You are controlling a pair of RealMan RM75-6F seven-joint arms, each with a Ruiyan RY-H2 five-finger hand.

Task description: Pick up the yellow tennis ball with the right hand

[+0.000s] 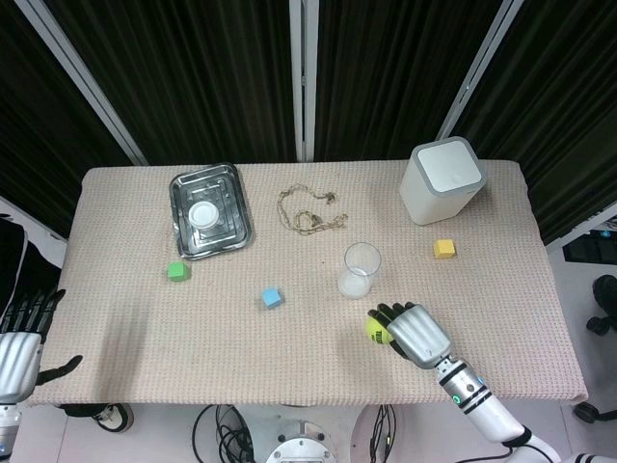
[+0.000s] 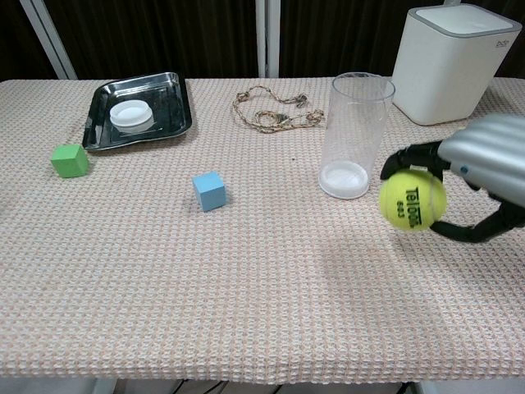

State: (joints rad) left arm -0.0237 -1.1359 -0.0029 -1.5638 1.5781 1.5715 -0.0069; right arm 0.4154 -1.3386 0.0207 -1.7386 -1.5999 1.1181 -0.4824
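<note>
Right hand (image 2: 484, 176): grips ball (image 2: 412, 205), clear above table (image 2: 246, 287), right of cup (image 2: 355, 135).
Left hand (image 1: 19, 347): fingers spread, off table's left edge.

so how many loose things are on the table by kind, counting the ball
Cubes: 3, green, blue, yellow
Tennis ball: 1, held in the right robot hand
Clear cup: 1
Metal tray: 1
White dish: 1
Rope: 1
White bin: 1
Total: 9
</note>
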